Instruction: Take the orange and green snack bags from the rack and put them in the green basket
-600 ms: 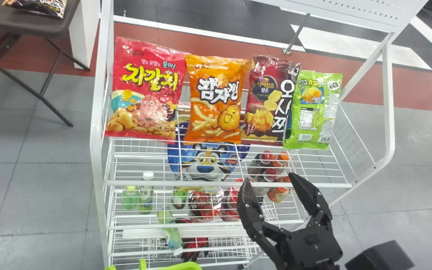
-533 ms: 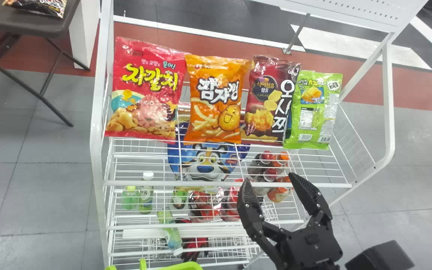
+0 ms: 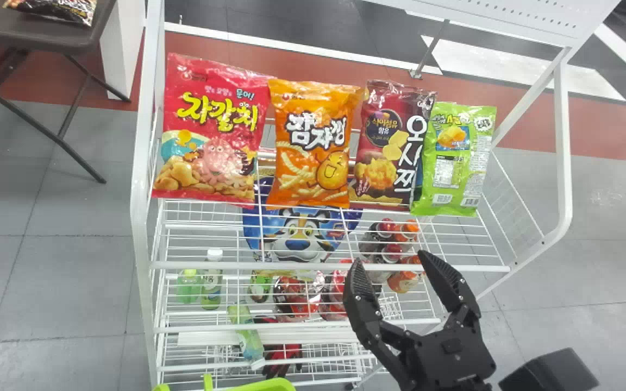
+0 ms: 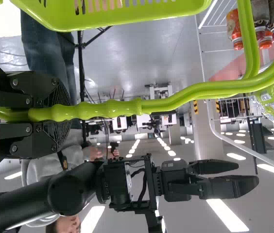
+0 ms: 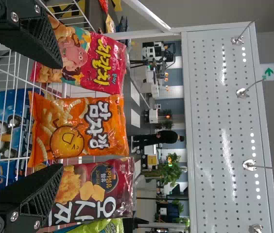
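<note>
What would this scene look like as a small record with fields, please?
Setting: white wire rack
Upper row, head view, left to right: red octopus snack bag, orange snack bag, maroon snack bag, green snack bag
Right end effector: open, nearer the camera than the bags, holding nothing
Left end effector: closed on the handle of the green basket
Task status: orange and green bags both on the rack, not yet in the basket

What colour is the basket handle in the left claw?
The basket handle is lime green, seen best in the left wrist view.
</note>
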Motion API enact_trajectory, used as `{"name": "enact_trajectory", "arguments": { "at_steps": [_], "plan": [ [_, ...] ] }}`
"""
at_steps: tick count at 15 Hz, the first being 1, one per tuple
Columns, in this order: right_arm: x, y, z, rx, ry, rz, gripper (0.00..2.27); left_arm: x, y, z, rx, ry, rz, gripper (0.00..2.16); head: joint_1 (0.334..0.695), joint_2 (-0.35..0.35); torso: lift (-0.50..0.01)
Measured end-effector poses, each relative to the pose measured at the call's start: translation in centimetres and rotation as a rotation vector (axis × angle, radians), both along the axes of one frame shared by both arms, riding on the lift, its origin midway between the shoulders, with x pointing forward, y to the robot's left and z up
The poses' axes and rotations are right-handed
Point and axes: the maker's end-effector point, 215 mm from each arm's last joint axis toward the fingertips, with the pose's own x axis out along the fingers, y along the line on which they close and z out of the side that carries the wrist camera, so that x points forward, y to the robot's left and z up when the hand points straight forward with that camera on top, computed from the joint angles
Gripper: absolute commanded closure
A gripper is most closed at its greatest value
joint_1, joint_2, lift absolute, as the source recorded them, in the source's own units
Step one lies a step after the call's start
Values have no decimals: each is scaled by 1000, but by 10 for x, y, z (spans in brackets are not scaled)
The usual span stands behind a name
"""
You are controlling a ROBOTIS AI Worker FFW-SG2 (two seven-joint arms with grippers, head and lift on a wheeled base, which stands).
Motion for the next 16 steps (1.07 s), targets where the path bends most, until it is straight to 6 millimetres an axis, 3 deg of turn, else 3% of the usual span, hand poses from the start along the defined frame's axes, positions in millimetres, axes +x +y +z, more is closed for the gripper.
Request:
{"name": "enact_trajectory", "arguments": {
  "at_steps": [3,13,16],
  "plan": [
    [12,-1,-5,-2,-1,-1,83,-2,0,0,3,2,-6,2148,695,-350,0],
    [119,5,-61,-43,78,7,83,-10,-7,-5,26,27,-50,2148,695,-350,0],
    [143,1,-66,-54,84,-7,83,-8,-2,-6,39,45,-74,2148,695,-350,0]
  ]
}}
